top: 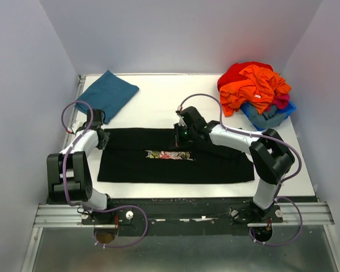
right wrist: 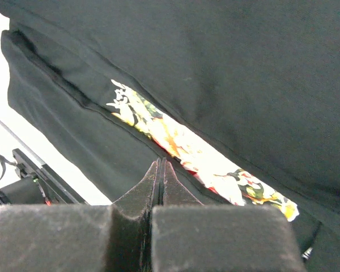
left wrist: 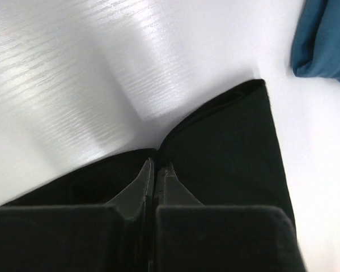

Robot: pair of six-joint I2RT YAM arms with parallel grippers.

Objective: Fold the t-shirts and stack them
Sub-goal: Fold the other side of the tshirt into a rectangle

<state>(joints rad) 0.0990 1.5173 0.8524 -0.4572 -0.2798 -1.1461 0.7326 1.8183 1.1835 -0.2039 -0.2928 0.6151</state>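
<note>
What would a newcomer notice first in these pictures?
The bright orange-and-red clothes pile in the blue bin, far right corner. Next, the black shirt, folded into a long band mid-table, with a strip of floral print showing. A folded teal shirt lies far left.

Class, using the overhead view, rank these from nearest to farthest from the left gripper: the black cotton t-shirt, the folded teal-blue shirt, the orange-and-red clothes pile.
From the left gripper:
1. Black cotton t-shirt: its left edge lies at the fingertips.
2. Folded teal-blue shirt: far-left corner.
3. Orange-and-red clothes pile: far-right corner.
</note>
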